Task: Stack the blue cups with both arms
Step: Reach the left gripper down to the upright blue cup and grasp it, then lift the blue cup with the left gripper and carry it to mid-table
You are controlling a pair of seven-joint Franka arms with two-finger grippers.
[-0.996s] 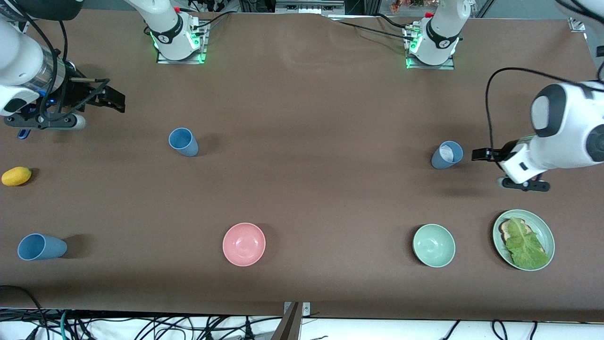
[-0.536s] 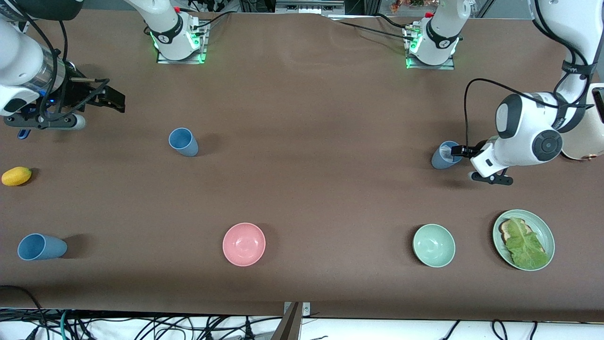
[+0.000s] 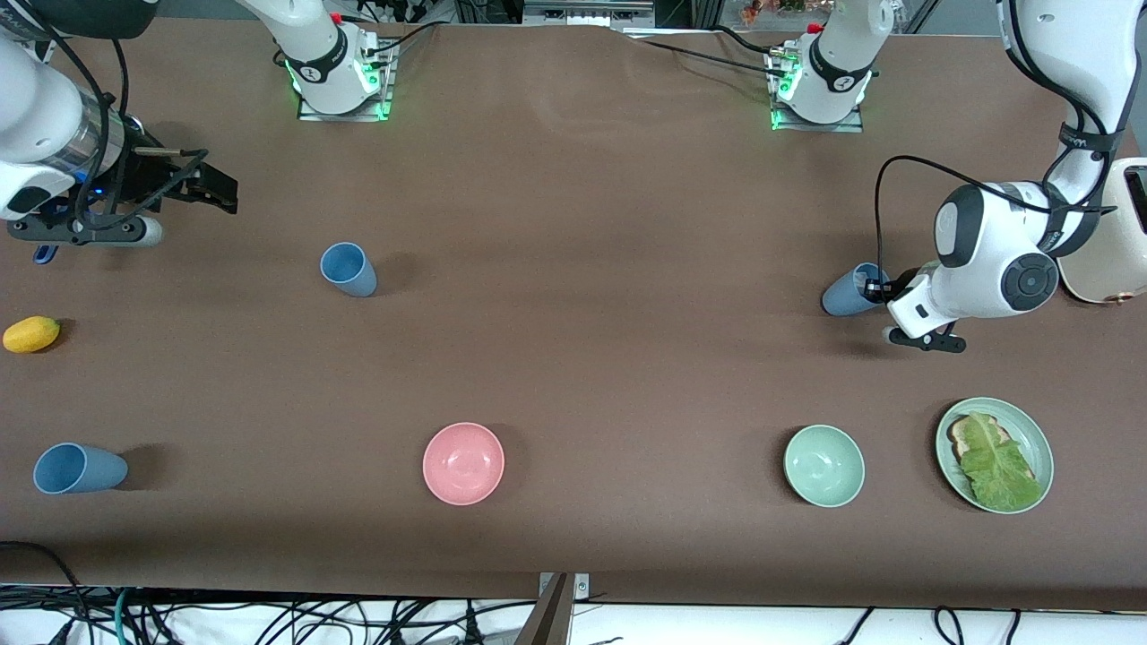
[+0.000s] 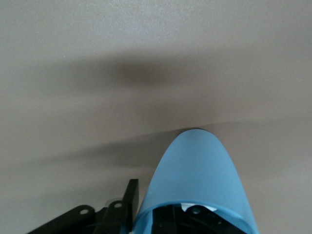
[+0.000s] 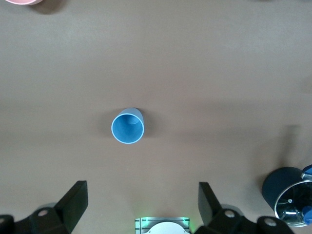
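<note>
The left gripper is clamped on the rim of a small matte dusty-blue cup at the left arm's end of the table; it looks light, stiff and easily tipped; the right gripper hangs spread and waiting over the table's right-arm end.

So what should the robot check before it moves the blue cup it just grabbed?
1. Left gripper shut on the wall of the blue cup, one finger inside it: ok.
2. Held cup lifted off the table: not yet.
3. Right gripper open and waiting in the air at the right arm's end: ok.
4. Second blue cup standing upright with nothing in it, seen in the right wrist view too: ok.
5. Third blue cup ready to stack: ok, it stands upright.
6. Pale green bowl and pink bowl out of the way, nearer the front camera: ok.
</note>
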